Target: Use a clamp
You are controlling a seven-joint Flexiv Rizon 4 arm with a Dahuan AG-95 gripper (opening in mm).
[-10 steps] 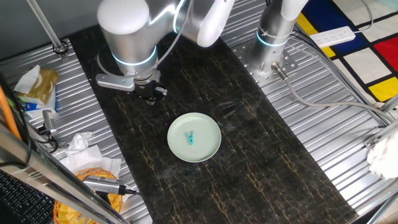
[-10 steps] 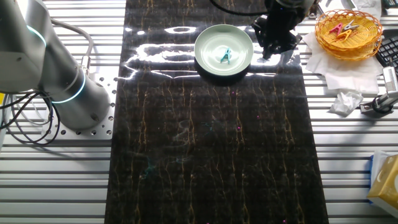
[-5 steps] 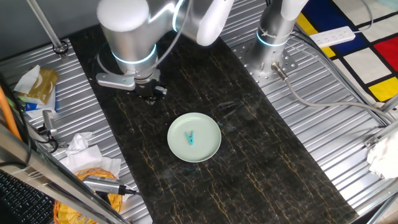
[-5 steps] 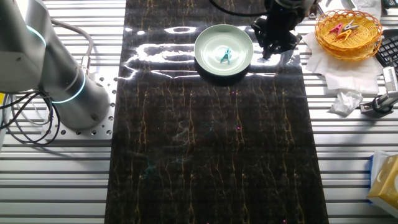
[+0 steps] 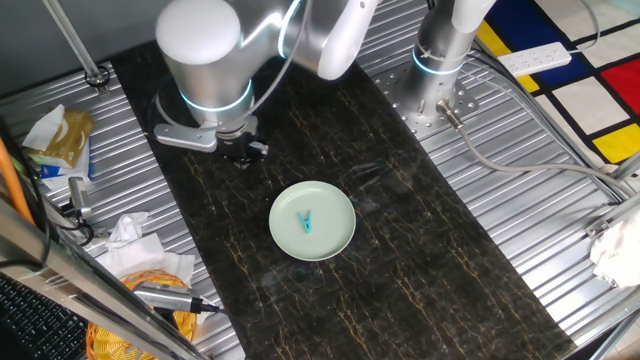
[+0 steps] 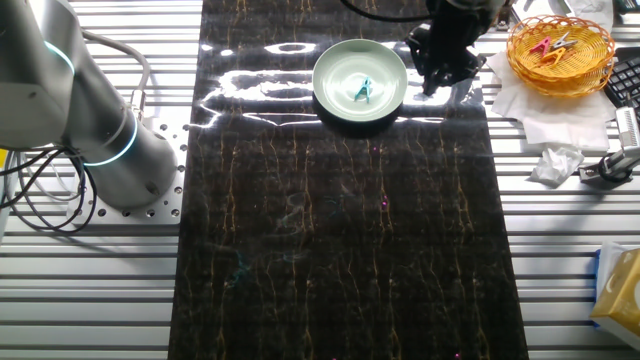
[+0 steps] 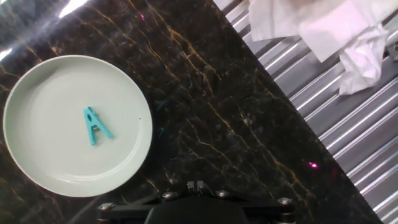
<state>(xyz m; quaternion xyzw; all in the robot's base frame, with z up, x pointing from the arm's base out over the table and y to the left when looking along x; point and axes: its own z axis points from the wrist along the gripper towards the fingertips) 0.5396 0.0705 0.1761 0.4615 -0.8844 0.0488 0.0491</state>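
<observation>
The clamp (image 5: 306,221) is a tiny teal clip lying flat in the middle of a pale green round plate (image 5: 340,238) on the dark marble mat. It also shows in the other fixed view (image 6: 364,90) and at the left of the hand view (image 7: 96,126), on the plate (image 7: 37,162). My black gripper (image 5: 243,156) hangs beside the plate, off its rim toward the tissue side (image 6: 437,82), and touches nothing. In the hand view its fingertips (image 7: 196,186) sit pressed together over bare mat, right of the plate. It is shut and empty.
A wicker basket (image 6: 560,50) with coloured clips stands on white tissue (image 6: 545,115) beside the mat; the tissue shows at the hand view's top right (image 7: 317,31). The arm's base (image 6: 100,130) stands on the ridged metal table. Clutter and an orange basket (image 5: 130,320) lie left of the mat.
</observation>
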